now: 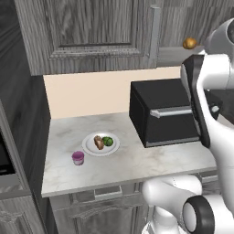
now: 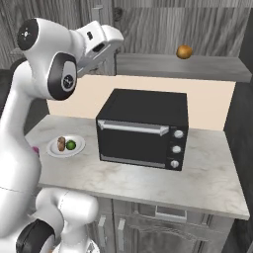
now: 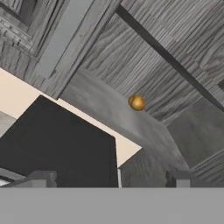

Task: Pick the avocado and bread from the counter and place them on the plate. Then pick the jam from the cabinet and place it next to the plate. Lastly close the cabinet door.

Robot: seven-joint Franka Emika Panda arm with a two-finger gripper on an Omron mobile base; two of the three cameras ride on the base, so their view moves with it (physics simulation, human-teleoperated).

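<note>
The cabinet (image 1: 91,32) hangs over the surface (image 1: 137,164), its door open, an orange fruit (image 2: 184,51) on its shelf. The black oven (image 2: 143,128) sits right of the plate (image 1: 114,145), which holds bread (image 1: 98,142) and avocado (image 1: 108,141). The jam (image 1: 78,157) stands just left of the plate, nearer. The hand (image 3: 111,177), fingers apart, is raised before the shelf.

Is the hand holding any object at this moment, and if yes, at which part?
Nothing is held: the hand is open, its fingertips apart with empty space between.

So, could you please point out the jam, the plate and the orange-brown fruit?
jam (image 1: 78,157): left base view, on the jar's lid.
plate (image 1: 88,148): left base view, on the bare left rim.
orange-brown fruit (image 2: 184,52): right base view, on the fruit's middle.
</note>
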